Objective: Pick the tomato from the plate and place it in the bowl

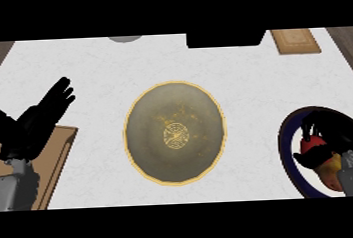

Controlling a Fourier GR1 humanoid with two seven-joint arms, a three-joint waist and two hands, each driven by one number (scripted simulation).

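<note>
Black hands, grey forearms.
Left hand (42,114) and right hand (335,127) all black, fingers and thumb; forearms (7,192) plain grey casing.

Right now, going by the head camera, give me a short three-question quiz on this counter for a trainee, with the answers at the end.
1. Fill in: the left hand rests at the view's left, fingers up and ____ (open or shut).
2. True or false: the gold-rimmed bowl in the middle of the counter has nothing on it.
3. Pick one: the tomato is
A) on the plate
B) in the right hand, over the bowl
C) in the left hand

Key: 1 open; 2 true; 3 A.
</note>
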